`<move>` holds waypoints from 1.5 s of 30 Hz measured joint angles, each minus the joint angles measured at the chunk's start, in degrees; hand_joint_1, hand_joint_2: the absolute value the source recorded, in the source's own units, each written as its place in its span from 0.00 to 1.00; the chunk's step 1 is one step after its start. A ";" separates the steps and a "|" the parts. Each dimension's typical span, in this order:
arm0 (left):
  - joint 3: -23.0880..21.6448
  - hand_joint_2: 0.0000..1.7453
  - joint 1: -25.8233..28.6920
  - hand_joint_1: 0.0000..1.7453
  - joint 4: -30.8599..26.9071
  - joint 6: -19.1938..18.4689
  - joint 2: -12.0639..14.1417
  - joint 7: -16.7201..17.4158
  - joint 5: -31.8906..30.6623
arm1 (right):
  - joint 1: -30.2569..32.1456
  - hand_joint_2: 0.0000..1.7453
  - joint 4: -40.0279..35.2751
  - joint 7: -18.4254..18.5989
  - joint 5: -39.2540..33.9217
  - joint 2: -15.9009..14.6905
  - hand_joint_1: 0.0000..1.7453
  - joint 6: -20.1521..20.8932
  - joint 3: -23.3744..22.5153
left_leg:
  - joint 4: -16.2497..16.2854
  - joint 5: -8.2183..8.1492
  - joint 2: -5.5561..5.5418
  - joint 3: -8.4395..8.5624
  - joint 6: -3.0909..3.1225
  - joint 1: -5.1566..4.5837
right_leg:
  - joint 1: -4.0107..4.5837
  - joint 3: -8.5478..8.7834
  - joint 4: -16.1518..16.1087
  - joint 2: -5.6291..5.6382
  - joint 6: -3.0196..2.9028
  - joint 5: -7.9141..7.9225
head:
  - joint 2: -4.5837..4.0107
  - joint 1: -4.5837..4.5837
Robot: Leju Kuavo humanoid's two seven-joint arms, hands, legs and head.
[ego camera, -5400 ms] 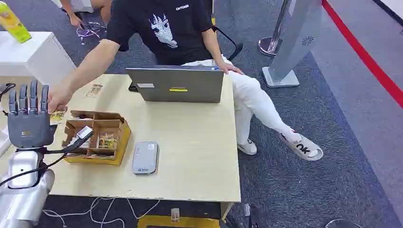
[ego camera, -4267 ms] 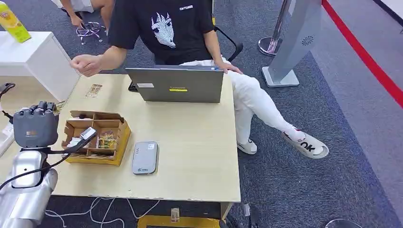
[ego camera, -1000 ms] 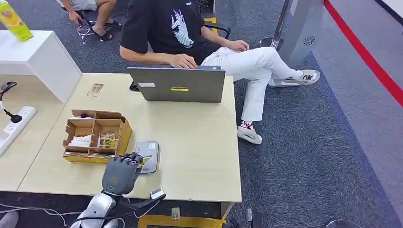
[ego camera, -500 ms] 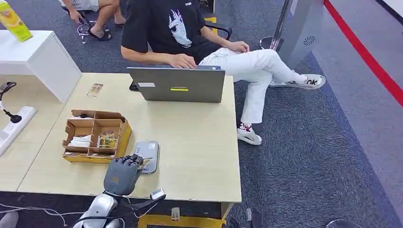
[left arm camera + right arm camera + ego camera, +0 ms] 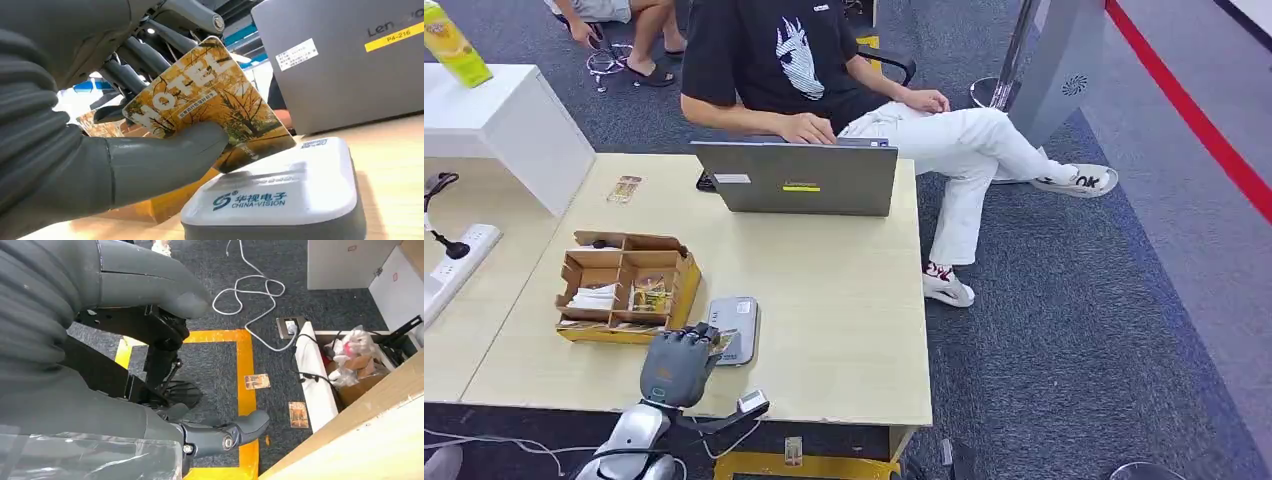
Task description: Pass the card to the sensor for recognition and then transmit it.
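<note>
While the left hand [image 5: 674, 365] pinches the card [image 5: 210, 107] over the sensor [image 5: 734, 328], cardboard box [image 5: 624, 287] holding cards, right hand [image 5: 75, 335] empty, fingers apart.

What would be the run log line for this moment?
left robot hand: holds yellow hotel card | card: over grey card reader | right robot hand: hanging

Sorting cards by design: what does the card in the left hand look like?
Yellow-orange autumn trees with white HOTEL lettering on the card; clearest in the left wrist view.
</note>
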 joint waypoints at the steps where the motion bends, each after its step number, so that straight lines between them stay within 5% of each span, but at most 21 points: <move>1: 0.02 1.00 -0.12 1.00 0.24 0.00 -0.09 -0.13 0.00 | 0.00 1.00 0.00 0.02 0.00 0.00 0.00 0.00 0.00 | 0.00 0.00 0.00 0.00 0.00 0.00 | 0.00 0.00 0.00 0.00 0.00 0.00 | 0.00 0.00; 17: 1.38 1.00 -0.82 1.00 -1.01 0.66 -0.26 -0.92 1.16 | 0.01 1.00 0.00 0.00 1.40 0.00 0.00 0.02 -0.39 | 0.01 0.01 0.00 0.01 0.00 0.00 | 0.00 -0.02 0.00 0.00 0.00 0.00 | 0.00 0.00; 24: 2.19 1.00 -4.02 1.00 -10.21 -1.90 2.52 -0.85 3.15 | 0.04 1.00 0.00 0.00 2.29 0.00 0.00 0.02 -1.29 | 0.01 0.04 -0.03 -0.01 0.00 0.02 | 0.01 -0.01 0.02 -0.02 -0.01 0.02 | 0.00 0.00; 32: 6.10 1.00 -9.85 1.00 -22.68 -7.30 9.62 -2.27 10.58 | 0.13 1.00 0.00 -0.22 2.84 0.00 0.00 0.24 -1.92 | -0.01 0.07 -0.02 0.01 -0.04 0.02 | 0.02 -0.01 0.06 0.00 -0.07 0.05 | 0.00 -0.02; 45: 7.28 1.00 -9.30 1.00 -23.76 -7.04 12.02 -1.55 8.44 | 0.10 1.00 0.00 -0.17 3.43 0.00 0.00 0.61 -2.73 | -0.01 0.06 -0.04 -0.01 -0.03 0.02 | 0.02 0.00 0.05 -0.02 -0.06 0.04 | 0.00 -0.02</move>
